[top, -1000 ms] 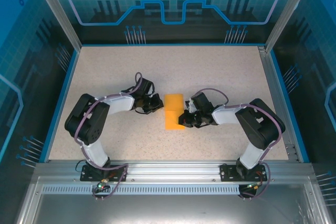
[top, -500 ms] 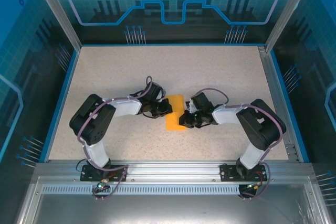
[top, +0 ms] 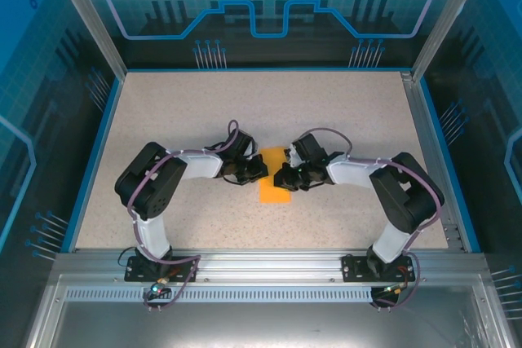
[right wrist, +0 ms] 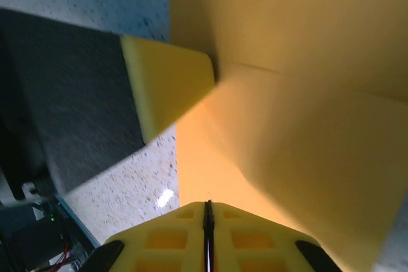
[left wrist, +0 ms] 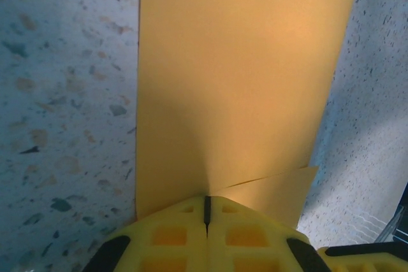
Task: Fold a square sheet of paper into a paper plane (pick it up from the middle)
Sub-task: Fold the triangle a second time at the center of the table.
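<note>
Orange-yellow square sheet of paper (top: 275,190): light, limp, crease-prone, likely best taken by its edges; left gripper (left wrist: 205,200) at 9 o'clock, right gripper (right wrist: 207,207) at 3 o'clock, the left pinched shut on it, the right opening.

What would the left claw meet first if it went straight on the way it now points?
The orange sheet of paper, right at the tips of the left claw; beyond it, likely the right claw, though depth is unclear.

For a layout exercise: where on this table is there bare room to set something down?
Free: the far half of the table, from the sheet of paper to the back edge; the near strip between the arm bases. Crowded: the centre, where left gripper and right gripper meet the sheet.
</note>
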You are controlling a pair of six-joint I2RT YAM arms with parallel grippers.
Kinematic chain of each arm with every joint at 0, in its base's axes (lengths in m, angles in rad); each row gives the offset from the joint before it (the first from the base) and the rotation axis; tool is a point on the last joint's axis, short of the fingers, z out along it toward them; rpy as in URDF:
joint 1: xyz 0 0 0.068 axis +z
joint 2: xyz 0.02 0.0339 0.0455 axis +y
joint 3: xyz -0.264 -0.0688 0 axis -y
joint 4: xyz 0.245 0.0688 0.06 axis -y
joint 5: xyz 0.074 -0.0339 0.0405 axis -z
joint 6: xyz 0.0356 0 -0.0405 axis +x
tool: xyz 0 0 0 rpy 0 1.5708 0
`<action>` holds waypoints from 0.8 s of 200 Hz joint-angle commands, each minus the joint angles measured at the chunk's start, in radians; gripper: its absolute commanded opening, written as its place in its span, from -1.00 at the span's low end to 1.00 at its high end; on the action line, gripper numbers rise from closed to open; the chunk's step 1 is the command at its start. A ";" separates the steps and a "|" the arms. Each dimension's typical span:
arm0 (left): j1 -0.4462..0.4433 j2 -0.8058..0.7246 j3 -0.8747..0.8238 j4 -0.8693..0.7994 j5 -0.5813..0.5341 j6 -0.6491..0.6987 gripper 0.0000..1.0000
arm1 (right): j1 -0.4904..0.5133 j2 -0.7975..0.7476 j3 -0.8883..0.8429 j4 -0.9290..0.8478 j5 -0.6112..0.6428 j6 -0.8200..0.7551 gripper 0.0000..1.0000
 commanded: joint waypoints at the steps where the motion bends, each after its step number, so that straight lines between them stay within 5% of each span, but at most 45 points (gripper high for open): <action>1: -0.003 0.060 -0.024 -0.071 -0.047 0.001 -0.90 | 0.009 0.076 0.031 -0.019 -0.037 -0.015 -0.79; 56: -0.002 0.053 -0.037 -0.075 -0.056 -0.007 -0.91 | 0.009 0.156 0.029 -0.002 -0.009 -0.015 -0.79; 160: 0.004 0.078 -0.038 -0.101 -0.084 -0.006 -0.95 | -0.022 -0.031 -0.248 0.091 -0.029 -0.001 -0.72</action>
